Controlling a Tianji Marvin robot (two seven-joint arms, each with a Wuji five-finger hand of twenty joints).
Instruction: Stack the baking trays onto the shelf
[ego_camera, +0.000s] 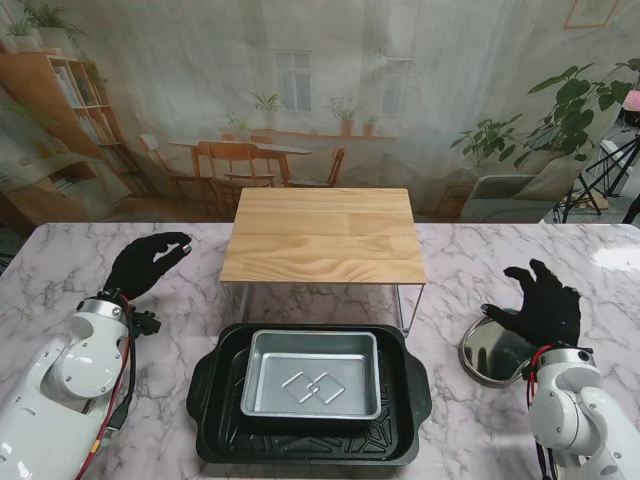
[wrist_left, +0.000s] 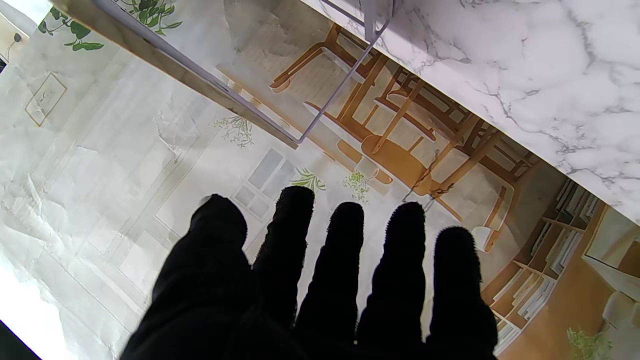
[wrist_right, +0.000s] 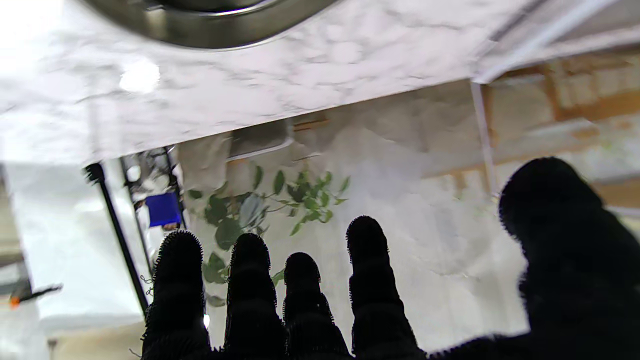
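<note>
left hand (ego_camera: 148, 262) spread empty, right hand (ego_camera: 545, 300) likewise

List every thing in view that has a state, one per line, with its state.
Shelf: upright, nothing on top.
Black tray: flat on the table, in front of the shelf, silver tray nested in it.
Silver tray: upright inside the black tray, empty.
Round pan: on the table, beside the right hand.
Left hand: open, holding nothing.
Right hand: open, fingers spread, holding nothing.

Shelf (ego_camera: 323, 235) top bare; nested trays (ego_camera: 312, 395) fill table (ego_camera: 60, 270) centre; round pan (ego_camera: 492, 352) beside right hand (ego_camera: 543, 303).
</note>
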